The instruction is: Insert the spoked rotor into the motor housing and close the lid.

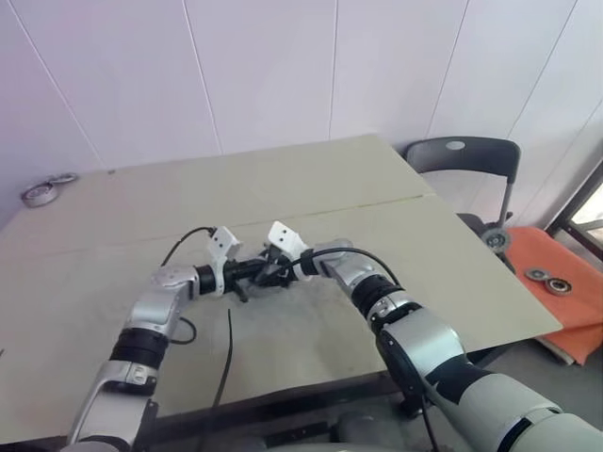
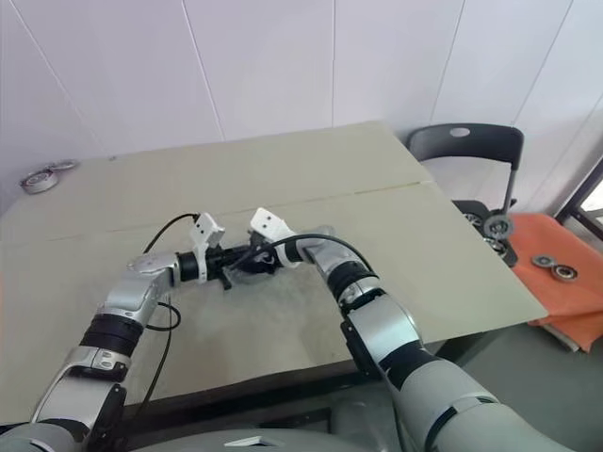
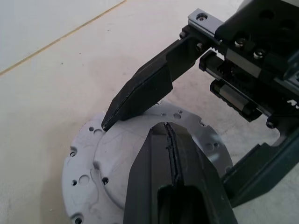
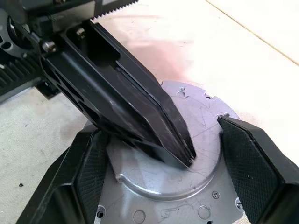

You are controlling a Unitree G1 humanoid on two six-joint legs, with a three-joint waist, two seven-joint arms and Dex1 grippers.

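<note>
lid [image 4: 187, 154] on motor housing | left gripper [image 4: 189, 158] pressing it (fingers together)

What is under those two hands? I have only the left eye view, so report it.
Observer: A round silvery lid with small screw holes lies flat on the motor housing.
Operator: Give me the left hand's state.
Observer: The left hand is shut, with its tip down on the lid's raised centre.
Operator: Now the right hand.
Observer: The right hand is open, with one finger on each side of the lid. I cannot tell whether the fingers touch it.
</note>
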